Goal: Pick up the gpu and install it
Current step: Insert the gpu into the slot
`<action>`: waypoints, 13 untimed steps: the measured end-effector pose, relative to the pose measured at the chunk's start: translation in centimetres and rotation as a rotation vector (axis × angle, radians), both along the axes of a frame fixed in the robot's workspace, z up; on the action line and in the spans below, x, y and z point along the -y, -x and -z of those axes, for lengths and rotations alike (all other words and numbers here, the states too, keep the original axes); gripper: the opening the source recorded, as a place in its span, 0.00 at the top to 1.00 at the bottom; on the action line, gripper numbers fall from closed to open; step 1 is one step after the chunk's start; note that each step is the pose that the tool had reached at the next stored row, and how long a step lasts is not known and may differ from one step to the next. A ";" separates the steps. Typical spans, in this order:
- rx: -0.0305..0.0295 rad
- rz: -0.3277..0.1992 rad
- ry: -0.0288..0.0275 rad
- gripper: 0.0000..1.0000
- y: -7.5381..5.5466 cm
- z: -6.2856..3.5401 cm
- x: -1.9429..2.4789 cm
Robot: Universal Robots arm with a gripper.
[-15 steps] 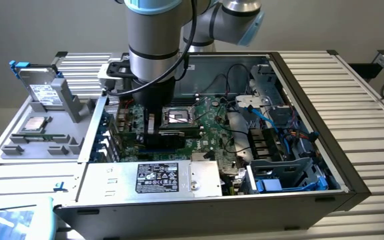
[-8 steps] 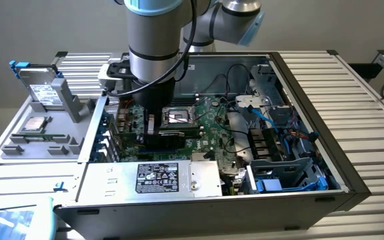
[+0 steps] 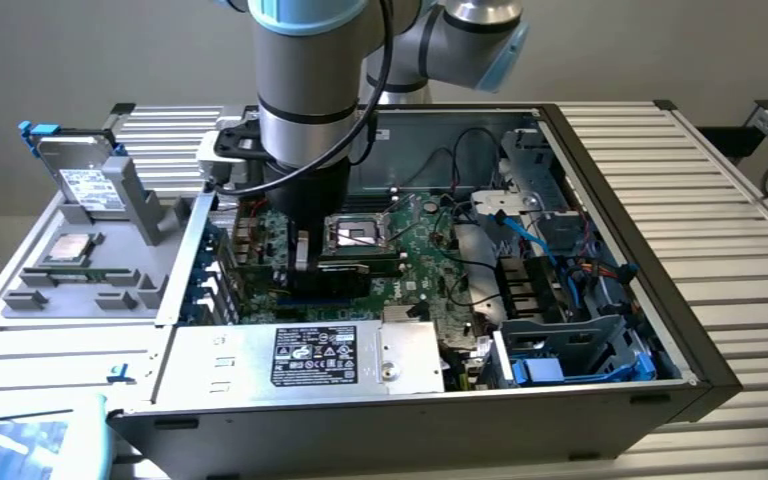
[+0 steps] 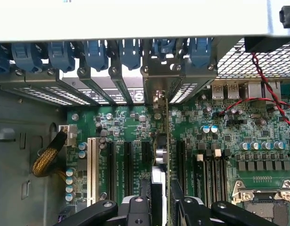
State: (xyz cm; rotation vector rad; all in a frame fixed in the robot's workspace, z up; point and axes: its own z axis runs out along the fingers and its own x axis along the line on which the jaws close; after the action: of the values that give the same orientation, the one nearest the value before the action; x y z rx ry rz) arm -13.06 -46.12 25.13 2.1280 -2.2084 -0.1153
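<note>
Open computer case (image 3: pixel 491 420) lies on the slatted counter (image 3: pixel 718 200), motherboard (image 3: pixel 424 255) flat on its floor. The arm (image 3: pixel 307 100) reaches down into the case toward the exterior view's left. The gpu (image 4: pixel 161 141) stands on edge between the jaws, among the expansion slots (image 4: pixel 127 165), its end bracket (image 4: pixel 157 77) at the case's rear wall. Power supply (image 3: pixel 304 360) sits at the near edge. Outside the case, at the exterior view's left, a hard drive (image 3: pixel 88 185) stands upright in a fixture (image 3: pixel 77 280).
</note>
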 end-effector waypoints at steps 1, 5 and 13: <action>0.0001 0.000 -0.0001 0.73 0.0 0.01 0.00; 0.0001 0.000 -0.0003 0.73 0.0 0.01 0.00; 0.0002 0.000 -0.0003 0.73 0.0 0.01 0.00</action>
State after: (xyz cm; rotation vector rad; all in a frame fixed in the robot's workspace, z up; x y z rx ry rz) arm -13.06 -46.12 25.12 2.1283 -2.2086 -0.1154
